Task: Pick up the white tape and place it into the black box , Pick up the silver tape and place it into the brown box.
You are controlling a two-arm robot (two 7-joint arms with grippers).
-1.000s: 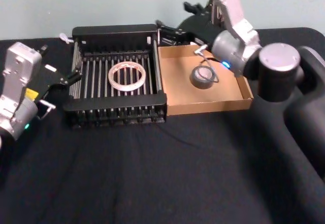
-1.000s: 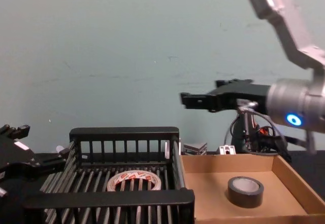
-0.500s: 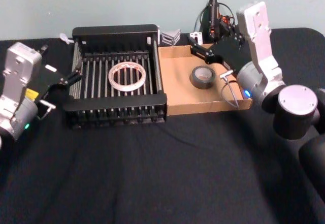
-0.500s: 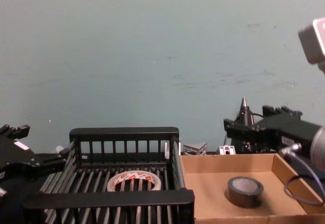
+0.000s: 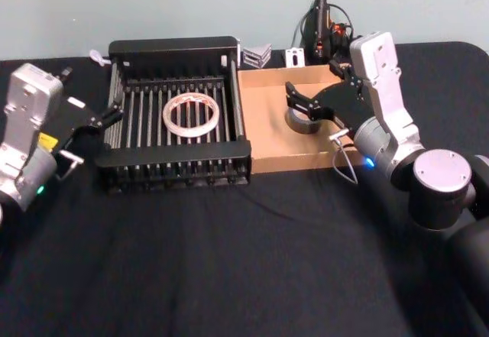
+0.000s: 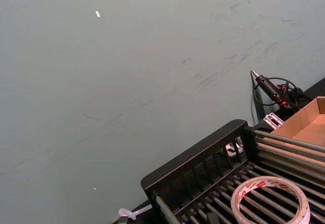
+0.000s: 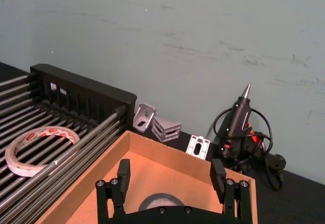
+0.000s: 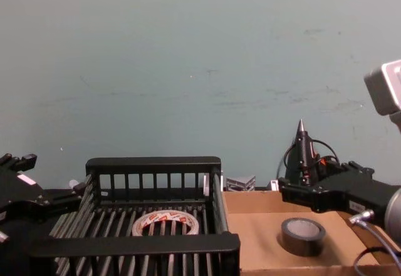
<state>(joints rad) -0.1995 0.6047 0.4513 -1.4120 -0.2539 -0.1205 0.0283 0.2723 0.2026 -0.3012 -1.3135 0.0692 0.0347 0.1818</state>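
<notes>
The white tape [image 5: 191, 115] lies flat on the slatted floor of the black box [image 5: 176, 152], and shows likewise in the chest view as the white tape [image 8: 166, 221]. Inside the brown box [image 5: 267, 134] sits the silver tape [image 5: 304, 125]. My right gripper [image 5: 293, 98] hovers open well above that roll and holds nothing. In the right wrist view its fingers [image 7: 123, 171] point toward the back wall, well above the silver tape [image 7: 161, 202]. My left gripper [image 5: 92, 134] rests open beside the crate's left wall.
A glue gun [image 5: 321, 24] with its cable stands behind the brown box, next to small metal brackets [image 5: 256, 53]. A pale green wall closes the back. Black cloth covers the table in front of both boxes.
My right arm has swung right and down from high up near where the boxes meet, and its gripper is still well above the brown box. The left arm and both tapes have stayed put.
</notes>
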